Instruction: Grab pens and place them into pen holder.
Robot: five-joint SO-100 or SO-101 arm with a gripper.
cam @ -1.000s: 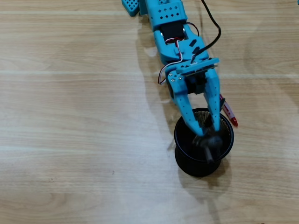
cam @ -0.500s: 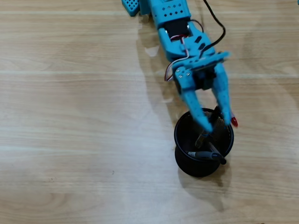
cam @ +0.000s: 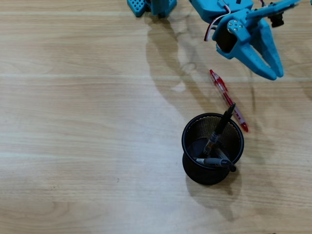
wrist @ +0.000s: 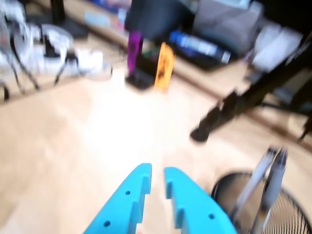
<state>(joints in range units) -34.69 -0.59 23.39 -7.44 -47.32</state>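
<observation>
Table (cam: 73,146): pale wood, bare on the left in the overhead view.
Pen holder (cam: 195,171): black mesh cup right of centre, upright.
Dark pens (cam: 218,130): three inside the cup, one leaning out over its rim.
Red pen (cam: 225,96): flat on the wood, lower end just beside the cup.
Gripper (cam: 271,73): top right, well apart from the pens, jaws nearly together and empty; the blurred wrist view (wrist: 157,179) shows a narrow gap.

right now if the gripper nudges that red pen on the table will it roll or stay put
The red pen looks slim and round, lying flat on the smooth wooden table, so a sideways nudge would likely roll it. It seems stiff and light. Its clear barrel may slip between hard fingers.
</observation>
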